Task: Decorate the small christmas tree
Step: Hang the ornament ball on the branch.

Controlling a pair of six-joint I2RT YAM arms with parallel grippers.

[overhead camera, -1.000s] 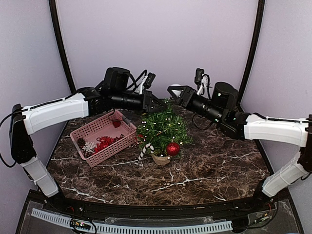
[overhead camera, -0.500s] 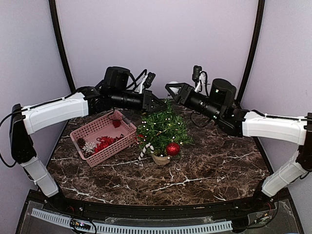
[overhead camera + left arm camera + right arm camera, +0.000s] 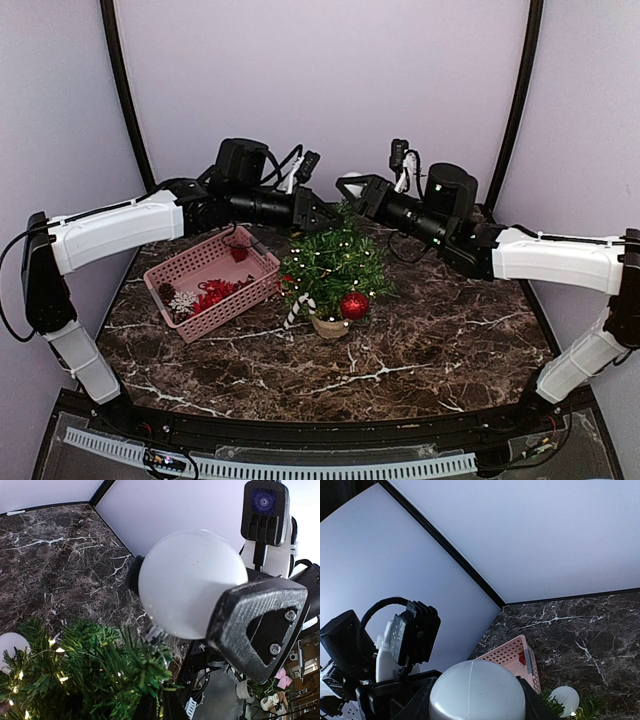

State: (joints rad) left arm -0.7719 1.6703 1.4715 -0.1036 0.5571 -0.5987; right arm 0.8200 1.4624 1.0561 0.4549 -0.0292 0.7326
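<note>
The small christmas tree [image 3: 335, 262] stands mid-table in a tan pot [image 3: 328, 325], with a red ball [image 3: 354, 305], a candy cane [image 3: 298, 308] and lights on it. My right gripper [image 3: 354, 190] is shut on a white ball [image 3: 349, 181] just above the treetop. The ball shows large in the left wrist view [image 3: 185, 587] and the right wrist view [image 3: 477, 690]. My left gripper [image 3: 320, 215] is at the treetop, its jaws almost together [image 3: 159, 707]. A thin thread runs from the ball's cap [image 3: 154, 632] toward them. Needles hide the tips.
A pink basket [image 3: 212, 280] with red ornaments and a white snowflake sits left of the tree. It also shows in the right wrist view [image 3: 512, 655]. A second white ball [image 3: 565, 700] hangs on the tree. Walls close in behind.
My right gripper has carried the white ball a little left, closer to the treetop and my left gripper. The left arm has stayed still.
</note>
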